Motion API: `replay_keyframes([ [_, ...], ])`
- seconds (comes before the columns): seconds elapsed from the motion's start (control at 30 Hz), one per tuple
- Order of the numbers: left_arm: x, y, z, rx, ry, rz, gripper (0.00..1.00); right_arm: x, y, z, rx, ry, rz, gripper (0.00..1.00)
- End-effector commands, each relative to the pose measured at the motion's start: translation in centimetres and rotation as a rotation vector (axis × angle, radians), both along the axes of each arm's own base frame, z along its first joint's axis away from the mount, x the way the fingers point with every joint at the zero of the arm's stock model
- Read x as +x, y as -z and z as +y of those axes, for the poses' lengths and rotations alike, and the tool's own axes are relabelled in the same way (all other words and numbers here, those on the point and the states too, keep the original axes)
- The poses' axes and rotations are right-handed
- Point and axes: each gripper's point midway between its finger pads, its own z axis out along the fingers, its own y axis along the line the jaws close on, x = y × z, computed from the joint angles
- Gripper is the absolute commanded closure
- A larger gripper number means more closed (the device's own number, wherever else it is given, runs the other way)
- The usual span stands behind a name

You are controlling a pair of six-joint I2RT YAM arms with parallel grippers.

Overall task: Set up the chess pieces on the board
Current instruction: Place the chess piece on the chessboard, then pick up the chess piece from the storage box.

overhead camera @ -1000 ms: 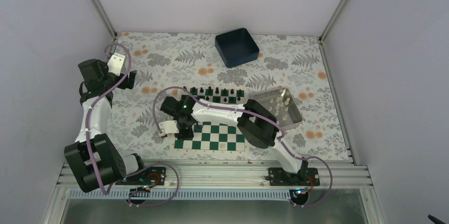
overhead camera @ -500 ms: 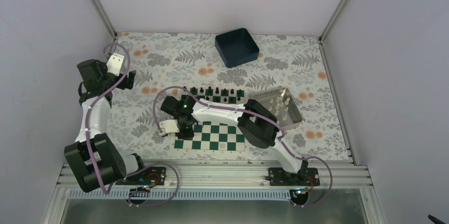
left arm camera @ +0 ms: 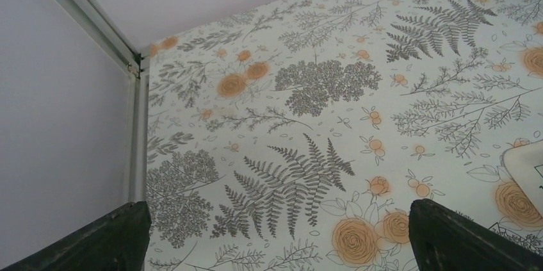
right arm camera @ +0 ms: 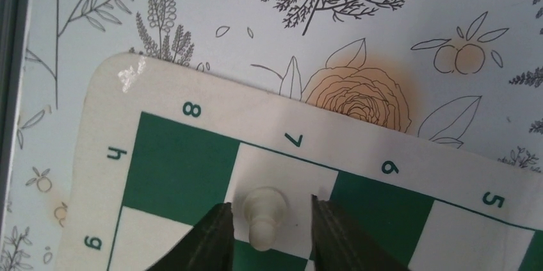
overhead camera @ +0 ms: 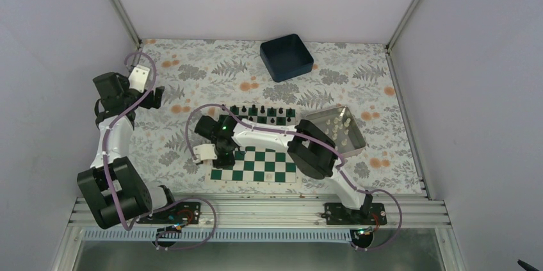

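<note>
A white cloth printed with grey ferns and orange flowers (overhead camera: pixel 205 75) covers the table. A dark blue square plastic bin (overhead camera: pixel 286 57) sits near the far edge, well apart from a silver metal tray (overhead camera: pixel 354 141) at the right. Small black chess pieces (overhead camera: pixel 262 111) stand upright in 2 rows just left of the tray.

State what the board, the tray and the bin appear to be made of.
Board: thin matte vinyl or card, likely; its printed corner is scuffed. Tray: shiny silver metal. Bin: dark blue, matte, probably plastic.
</note>
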Motion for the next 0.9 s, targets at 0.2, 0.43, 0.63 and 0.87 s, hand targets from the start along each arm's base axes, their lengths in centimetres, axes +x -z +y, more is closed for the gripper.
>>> replay_keyframes([
  [0.2, 0.5, -0.7, 0.0, -0.007, 0.025, -0.028, 0.00, 3.0, -10.5, 0.5, 0.191, 0.064, -0.088, 0.54],
  [0.43, 0.5, -1.5, 0.0, -0.008, 0.026, -0.040, 0.00, 9.4, -17.5, -5.4, 0.261, 0.241, -0.189, 0.53],
  [0.63, 0.7, -2.0, -0.3, -0.029, 0.034, -0.052, 0.00, 18.7, -19.6, -20.0, 0.237, 0.606, -0.264, 0.53],
  [0.87, 1.1, -2.4, -0.6, -0.059, 0.043, -0.070, 0.00, 20.5, -16.5, -35.3, 0.139, 0.902, -0.306, 0.53],
])
